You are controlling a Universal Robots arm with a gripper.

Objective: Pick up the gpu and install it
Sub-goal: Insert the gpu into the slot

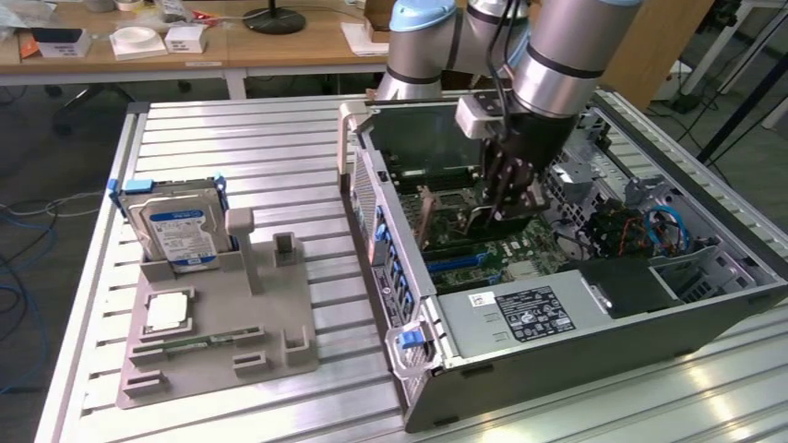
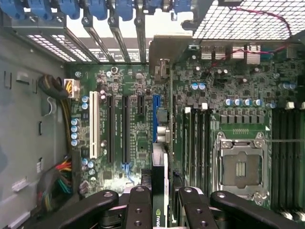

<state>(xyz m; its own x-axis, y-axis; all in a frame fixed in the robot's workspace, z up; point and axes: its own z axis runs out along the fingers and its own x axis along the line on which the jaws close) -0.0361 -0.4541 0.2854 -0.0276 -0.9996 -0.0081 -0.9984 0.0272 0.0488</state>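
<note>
GPU held edge-on inside the open computer case

The open grey metal computer case (image 1: 579,314) is seen lying on the slatted table, the green motherboard (image 2: 133,138) exposed within. The black gripper (image 2: 167,202) is pinched on the thin flat black GPU card (image 1: 426,220), held on edge above the blue slot (image 2: 156,117), long axis along it, bracket end toward the case's rear.

The exterior view looks down at an angle from some way off onto the open grey metal computer case (image 1: 542,314), while the wrist view looks close past the black gripper (image 2: 160,202) onto the green motherboard (image 2: 138,138) below it, shared by both.
</note>
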